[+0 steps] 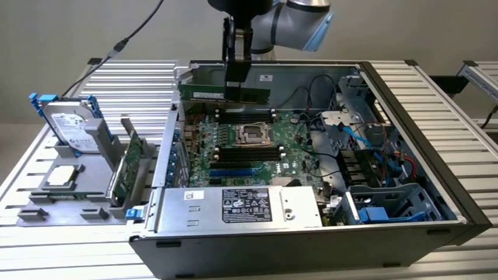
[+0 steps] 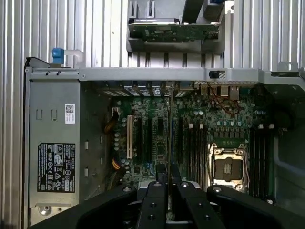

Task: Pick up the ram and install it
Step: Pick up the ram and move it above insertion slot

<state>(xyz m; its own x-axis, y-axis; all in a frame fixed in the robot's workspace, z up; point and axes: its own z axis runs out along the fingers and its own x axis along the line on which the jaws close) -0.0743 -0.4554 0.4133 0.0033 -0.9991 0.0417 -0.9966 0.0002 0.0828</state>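
Gripper (image 1: 235,94) clamped on the ram (image 1: 200,93) — carry step, stick hanging above the motherboard (image 1: 294,140); I judge seating needs its edge square over a memory slot (image 1: 249,153).

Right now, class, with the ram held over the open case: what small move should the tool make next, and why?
Probably lower it gently: the tool grips the ram on edge above the motherboard, not yet in any of the black slots beside the processor socket.
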